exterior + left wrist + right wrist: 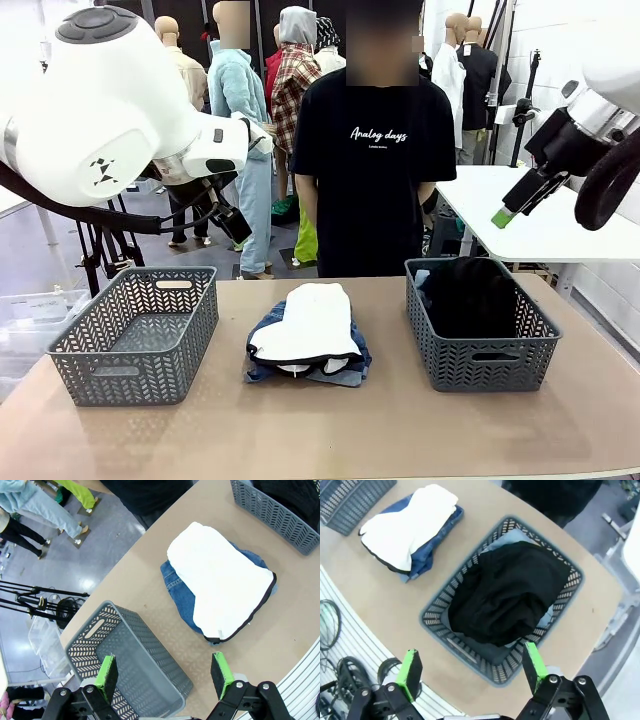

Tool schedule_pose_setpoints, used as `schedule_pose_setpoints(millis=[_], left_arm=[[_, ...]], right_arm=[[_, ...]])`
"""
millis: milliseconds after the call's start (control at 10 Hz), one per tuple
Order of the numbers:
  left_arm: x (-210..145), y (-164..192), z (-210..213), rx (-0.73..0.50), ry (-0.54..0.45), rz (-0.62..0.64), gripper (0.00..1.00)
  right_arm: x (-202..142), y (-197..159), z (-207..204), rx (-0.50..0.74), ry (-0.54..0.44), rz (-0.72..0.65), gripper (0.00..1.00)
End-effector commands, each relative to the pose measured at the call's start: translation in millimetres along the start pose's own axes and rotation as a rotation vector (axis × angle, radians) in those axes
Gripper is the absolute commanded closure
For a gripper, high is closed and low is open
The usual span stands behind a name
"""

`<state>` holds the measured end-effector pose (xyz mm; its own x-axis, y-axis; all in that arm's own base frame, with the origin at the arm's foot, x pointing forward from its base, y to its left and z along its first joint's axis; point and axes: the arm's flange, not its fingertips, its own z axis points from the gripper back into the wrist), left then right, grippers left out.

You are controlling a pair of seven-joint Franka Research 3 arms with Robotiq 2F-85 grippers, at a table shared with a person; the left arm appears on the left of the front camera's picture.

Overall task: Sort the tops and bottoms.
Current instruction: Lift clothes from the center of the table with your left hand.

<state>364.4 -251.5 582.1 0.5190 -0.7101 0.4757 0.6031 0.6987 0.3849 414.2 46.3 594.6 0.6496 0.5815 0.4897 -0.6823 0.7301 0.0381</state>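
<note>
A plain white top (308,318) lies folded on blue denim bottoms (266,330) at the table's middle. A bulky black top (470,295) fills the right grey basket (480,368), over something light blue (506,538). My left gripper (164,672) hangs open high above the left basket and the pile, which the left wrist view shows as the white top (220,587) on the bottoms (179,587). My right gripper (472,669) is open, high over the black top (510,592). From the front, the left gripper (233,224) and right gripper (505,214) are raised well off the table.
An empty grey basket (135,335) stands at the table's left. A person in a printed black T-shirt (372,150) stands at the far edge, behind the pile. A white table (560,225) is at the back right. Bare tabletop (330,430) runs along the near side.
</note>
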Motion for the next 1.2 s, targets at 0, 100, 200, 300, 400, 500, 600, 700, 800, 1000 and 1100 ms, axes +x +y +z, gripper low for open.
schedule_pose_setpoints(millis=[0, 100, 200, 300, 400, 500, 600, 700, 800, 1000, 1100], left_arm=[[0, 2, 2, 0.001, 0.009, -0.006, 0.03], [0, 2, 2, 0.001, 0.009, -0.006, 0.03], [0, 2, 2, 0.001, 0.009, -0.006, 0.03], [0, 2, 2, 0.001, 0.009, -0.006, 0.03], [0, 2, 2, 0.001, 0.009, -0.006, 0.03], [0, 2, 2, 0.001, 0.009, -0.006, 0.03], [0, 2, 2, 0.001, 0.009, -0.006, 0.03], [0, 2, 2, 0.001, 0.009, -0.006, 0.03], [0, 2, 2, 0.001, 0.009, -0.006, 0.03], [0, 0, 0, 0.000, 0.000, 0.000, 0.03], [10, -14, -21, -0.092, 0.030, -0.019, 0.03]], right_arm=[[14, -5, -20, 0.056, -0.058, 0.019, 0.00], [0, 0, 0, 0.000, 0.000, 0.000, 0.00], [0, 0, 0, 0.000, 0.000, 0.000, 0.00], [0, 0, 0, 0.000, 0.000, 0.000, 0.00], [0, 0, 0, 0.000, 0.000, 0.000, 0.00], [0, 0, 0, 0.000, 0.000, 0.000, 0.00], [0, 0, 0, 0.000, 0.000, 0.000, 0.00], [0, 0, 0, 0.000, 0.000, 0.000, 0.00], [0, 0, 0, 0.000, 0.000, 0.000, 0.00], [0, 0, 0, 0.000, 0.000, 0.000, 0.00], [0, 0, 0, 0.000, 0.000, 0.000, 0.00]])
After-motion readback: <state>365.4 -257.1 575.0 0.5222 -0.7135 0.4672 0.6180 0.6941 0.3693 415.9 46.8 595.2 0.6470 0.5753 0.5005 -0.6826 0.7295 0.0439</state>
